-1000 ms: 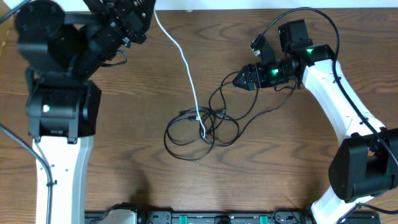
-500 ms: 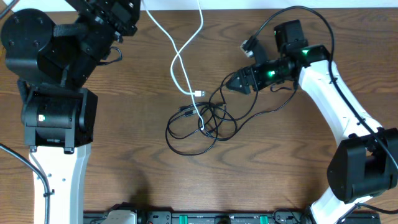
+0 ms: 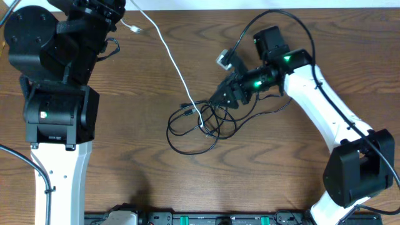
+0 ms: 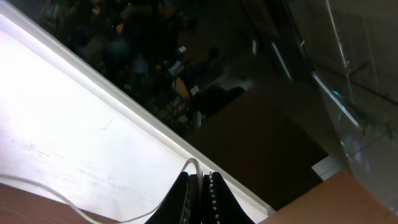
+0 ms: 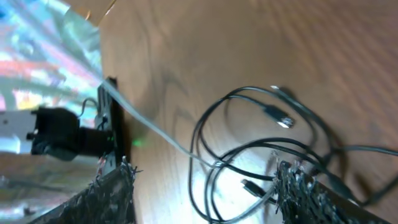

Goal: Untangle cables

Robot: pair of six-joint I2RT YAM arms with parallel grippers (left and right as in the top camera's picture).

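Up and left of the black cord (image 3: pixel 187 141), which lay in a loose knot of loops at mid-table, the left gripper (image 4: pixel 199 185) had drawn farther off toward the far edge, its fingers pinched shut on the white cord (image 3: pixel 177 67). A second before, that cord had run about as straight as now. Half a second before, it had thrown a loop with its plug resting just above the knot. Now the loop was gone and the line ran nearly straight from the knot to the gripper. What looked like the plug end (image 3: pixel 132 27) lay beside the gripper, well apart from the knot. The lower end of the white line still dipped into the black loops, so I judged the separation only part done. On the knot's upper right, the right gripper (image 3: pixel 221 98) had come in from farther out and stood at the knot's rim with jaws wide, holding nothing. Its wrist view showed black strands lying between the fingers. Room was lopsided. The left gripper sat at the far edge of the table (image 3: pixel 125 162), with little pull left on that side of the knot, while bare wood opened below and to the left of the knot.
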